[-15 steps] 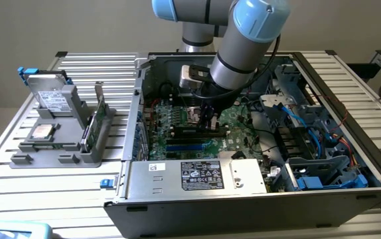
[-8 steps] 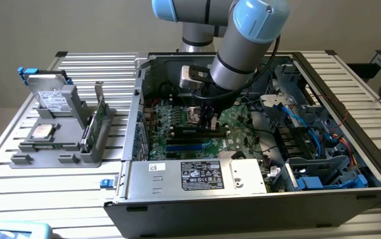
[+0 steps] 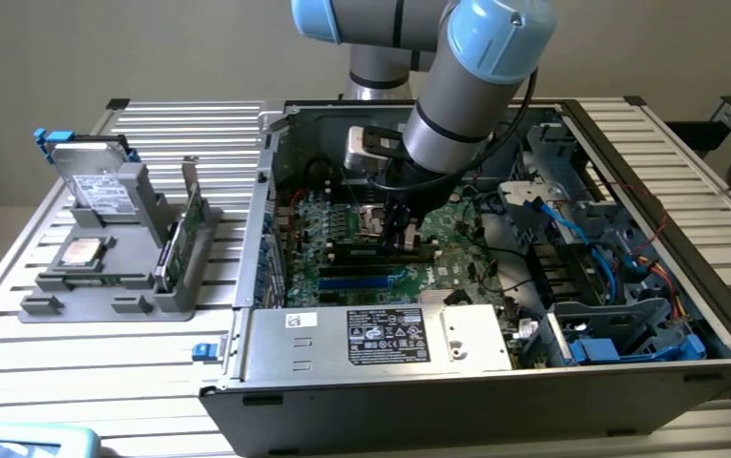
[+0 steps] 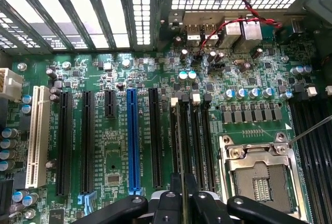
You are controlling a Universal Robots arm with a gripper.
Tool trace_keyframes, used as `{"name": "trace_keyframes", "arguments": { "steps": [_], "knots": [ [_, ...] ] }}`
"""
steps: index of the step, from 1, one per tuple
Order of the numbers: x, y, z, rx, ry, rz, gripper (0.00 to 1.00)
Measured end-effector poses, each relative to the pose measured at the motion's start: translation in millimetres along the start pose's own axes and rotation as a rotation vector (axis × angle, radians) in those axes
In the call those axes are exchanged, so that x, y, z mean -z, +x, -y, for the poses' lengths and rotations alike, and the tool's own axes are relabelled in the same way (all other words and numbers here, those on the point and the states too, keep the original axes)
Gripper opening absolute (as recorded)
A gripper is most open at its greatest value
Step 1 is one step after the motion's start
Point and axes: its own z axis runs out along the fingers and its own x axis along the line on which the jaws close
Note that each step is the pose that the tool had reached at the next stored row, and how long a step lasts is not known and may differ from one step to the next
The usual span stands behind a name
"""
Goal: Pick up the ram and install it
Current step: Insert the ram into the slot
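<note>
The open computer case (image 3: 468,410) sits on the slatted bench (image 3: 34,315), and the arm (image 3: 468,86) reaches down into it over the green motherboard (image 4: 111,146). Just beside the empty processor socket (image 4: 259,177) lies a bank of black memory slots (image 4: 199,130). The ram (image 4: 179,141) is pinched edge-on in the closed jaws. Its long axis runs parallel to the slots, and it looks lined up over the one farthest from the socket. I cannot tell whether it is seated. Well away from the socket, the power supply's white label (image 3: 387,336) is too small to read.
</note>
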Motion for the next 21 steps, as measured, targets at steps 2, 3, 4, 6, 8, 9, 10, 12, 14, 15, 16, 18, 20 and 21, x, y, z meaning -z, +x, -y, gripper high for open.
{"name": "trace_keyframes", "arguments": {
  "steps": [2,3,4,6,8,9,10,12,14,15,16,18,20,21],
  "knots": [
    [0.0,0.0,0.0,0.0,0.0,0.0,0.15],
    [-0.1,0.0,0.2,0.0,-0.0001,-0.0001,0.15],
    [-0.3,0.0,0.7,0.001,-0.0001,0.0001,0.15],
    [-0.6,-0.1,1.7,0.001,0.0,-0.0001,0.15],
    [-1.3,-0.1,2.0,0.001,0.0009,0.0001,0.15],
    [-1.8,0.0,2.1,0.001,0.0023,0.0002,0.15],
    [-2.3,0.1,2.2,0.001,0.0039,0.0003,0.15],
    [-3.2,0.2,2.4,0.001,0.0069,0.0004,0.15],
    [-4.1,0.2,2.6,0.001,0.0103,0.0008,0.15],
    [-4.2,0.2,2.6,0.002,0.0112,0.0007,0.15],
    [-4.3,0.2,2.7,0.002,0.0116,0.0008,0.15],
    [-4.4,0.2,2.7,0.002,0.0124,0.001,0.15],
    [-4.2,0.0,3.0,0.003,0.0137,0.0019,0.17],
    [-3.6,0.0,2.6,0.002,0.0131,0.0015,0.17]
  ]
}}
